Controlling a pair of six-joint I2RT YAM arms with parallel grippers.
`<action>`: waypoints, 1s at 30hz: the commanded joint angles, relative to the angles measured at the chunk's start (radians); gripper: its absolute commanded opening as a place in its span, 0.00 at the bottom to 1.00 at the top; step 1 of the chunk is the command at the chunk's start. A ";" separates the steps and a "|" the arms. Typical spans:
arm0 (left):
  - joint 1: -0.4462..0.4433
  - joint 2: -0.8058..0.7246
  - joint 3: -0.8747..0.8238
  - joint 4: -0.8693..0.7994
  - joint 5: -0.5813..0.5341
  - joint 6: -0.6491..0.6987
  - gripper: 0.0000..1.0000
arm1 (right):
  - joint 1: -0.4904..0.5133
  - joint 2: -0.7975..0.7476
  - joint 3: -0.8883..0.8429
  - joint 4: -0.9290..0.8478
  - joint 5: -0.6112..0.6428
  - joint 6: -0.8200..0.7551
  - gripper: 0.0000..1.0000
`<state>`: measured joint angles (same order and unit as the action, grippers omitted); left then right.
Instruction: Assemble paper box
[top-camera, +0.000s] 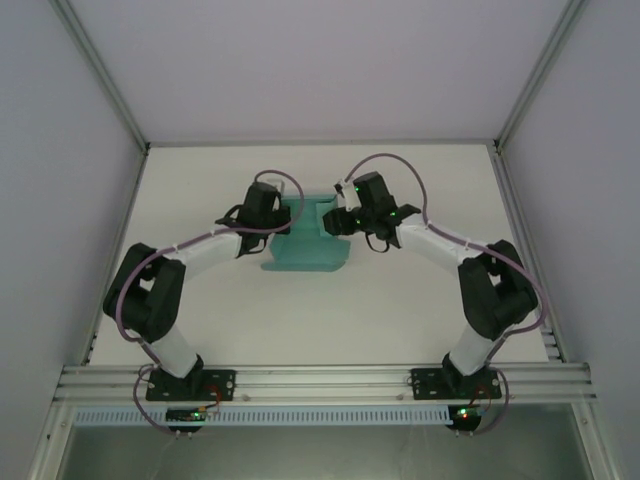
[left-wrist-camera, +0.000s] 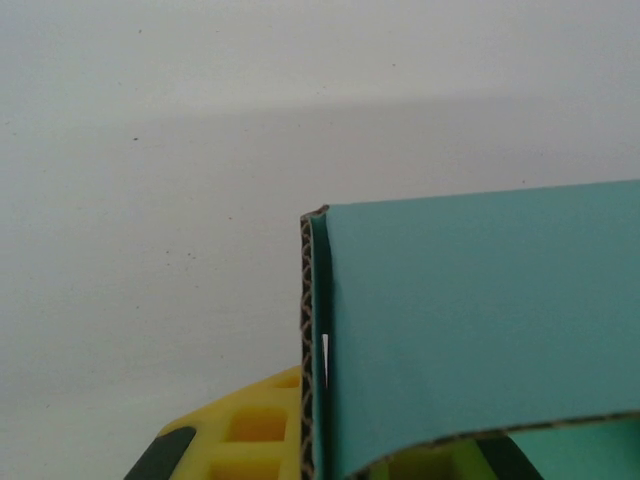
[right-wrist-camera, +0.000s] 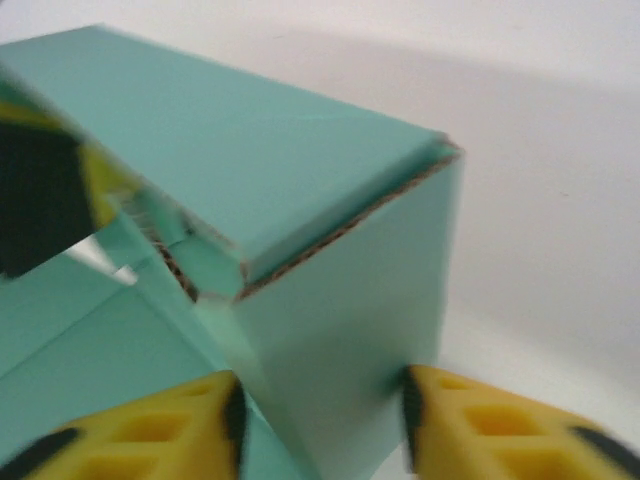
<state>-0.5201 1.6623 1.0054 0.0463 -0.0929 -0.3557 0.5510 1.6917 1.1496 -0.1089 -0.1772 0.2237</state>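
Teal paper box (top-camera: 305, 248) sits partly folded on the white table (top-camera: 400, 300), out beyond both arm bases and midway between them, with one flat flap lying on its near side and its walls raised farther back. Nearer than the paper box, an aluminium rail (top-camera: 320, 380) carries the two bases. From there each arm rises, bends at a dark elbow and reaches inward to the card. The left pincer (top-camera: 287, 216) is at the paper box's left side, clamped shut on a raised wall. In the left wrist view the corrugated edge of that wall stands between the yellow fingers (left-wrist-camera: 250, 435). The right pincer (top-camera: 336, 222) is at the paper box's right side, and its fingers (right-wrist-camera: 190, 425) are closing on both sides of an upright end panel, under a folded-over top flap, not yet gripping it. That view is blurred. Beyond the paper box the table runs bare to a pale back wall (top-camera: 300, 60), with similar walls on either side.
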 joint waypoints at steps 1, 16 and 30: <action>-0.025 -0.015 0.035 -0.005 0.015 0.020 0.01 | 0.013 0.031 0.005 0.053 0.236 0.102 0.26; -0.066 0.025 0.081 -0.036 -0.023 -0.009 0.00 | 0.106 0.180 0.138 -0.227 0.911 0.325 0.07; -0.081 0.037 0.093 -0.040 -0.010 -0.014 0.00 | 0.044 0.073 -0.061 0.249 0.484 0.195 0.16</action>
<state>-0.5961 1.7172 1.0851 0.0097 -0.1356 -0.3664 0.6548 1.8099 1.1534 -0.0326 0.4530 0.4625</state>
